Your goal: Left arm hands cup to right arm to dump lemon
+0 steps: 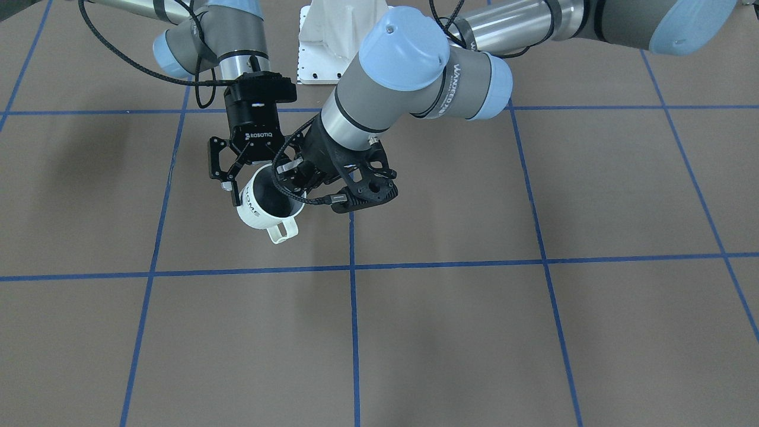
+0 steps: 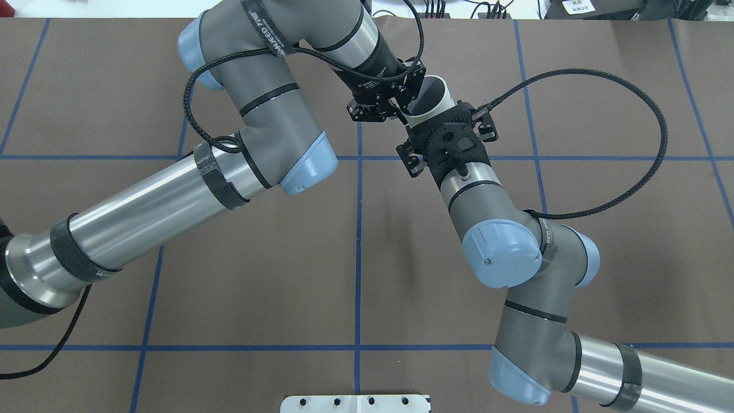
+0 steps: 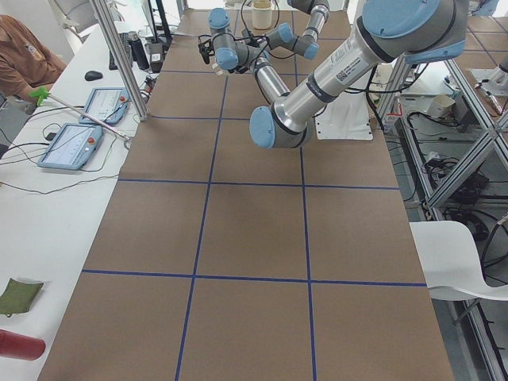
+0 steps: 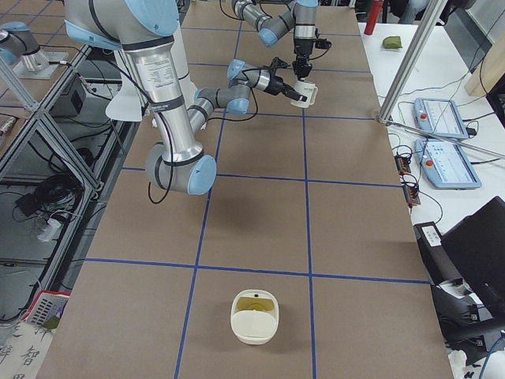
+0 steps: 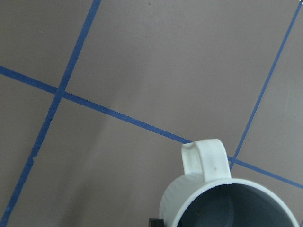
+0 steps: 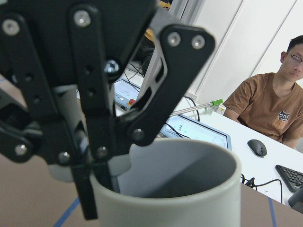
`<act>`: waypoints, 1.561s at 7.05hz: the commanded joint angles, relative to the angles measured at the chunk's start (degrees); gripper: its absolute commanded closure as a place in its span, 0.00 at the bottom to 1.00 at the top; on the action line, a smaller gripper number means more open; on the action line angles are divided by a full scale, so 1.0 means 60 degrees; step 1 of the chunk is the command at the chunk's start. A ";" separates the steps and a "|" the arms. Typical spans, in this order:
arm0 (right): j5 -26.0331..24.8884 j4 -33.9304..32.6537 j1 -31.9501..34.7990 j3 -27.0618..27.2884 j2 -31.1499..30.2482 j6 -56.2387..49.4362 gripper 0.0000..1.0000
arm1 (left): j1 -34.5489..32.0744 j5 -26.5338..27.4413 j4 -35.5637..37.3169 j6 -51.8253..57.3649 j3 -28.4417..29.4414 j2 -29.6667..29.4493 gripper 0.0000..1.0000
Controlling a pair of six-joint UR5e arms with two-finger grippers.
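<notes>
Exterior front-facing view: the cup (image 1: 254,210) is held clear above the tabletop (image 1: 533,332). It is tilted, with its dark mouth facing up toward the camera and its handle (image 1: 283,230) on the side away from both arms. The left arm (image 1: 409,77) enters from that view's right, and the left arm's jaws are closed on the cup at its rim. The right arm (image 1: 237,35) reaches to the cup from the side, pointing more sideways than down. The right arm's jaws are spread wide and straddle the cup's upper part, with one finger (image 1: 227,188) just beside the lettered wall; contact cannot be confirmed. In the exterior right view, a white dish (image 4: 254,328) sits on the tabletop well apart from the arms. It holds something yellow-green, too small to identify.
</notes>
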 commanded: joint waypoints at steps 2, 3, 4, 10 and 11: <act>-0.0002 0.0001 -0.0024 0.0044 -0.0027 -0.0015 0.00 | -0.0099 0.0012 -0.0014 -0.0081 0.0088 0.0010 1.00; -0.0002 0.0001 -0.0024 0.0059 -0.0027 -0.0015 0.00 | -0.0158 0.0012 -0.0015 -0.0082 0.0146 -0.0005 1.00; -0.0002 0.0001 -0.0053 0.0059 -0.0027 -0.0015 0.00 | -0.0289 0.0012 -0.0015 -0.0096 0.0205 -0.0020 1.00; 0.0274 -0.0087 -0.0040 0.0249 -0.0012 -0.0073 0.00 | -0.1781 -0.0002 -0.0411 0.1524 0.1346 -0.0152 1.00; 0.0754 -0.0101 0.0179 0.0264 -0.0026 -0.0073 0.00 | -0.1929 -0.0003 -0.0381 0.2037 0.1479 -0.0094 1.00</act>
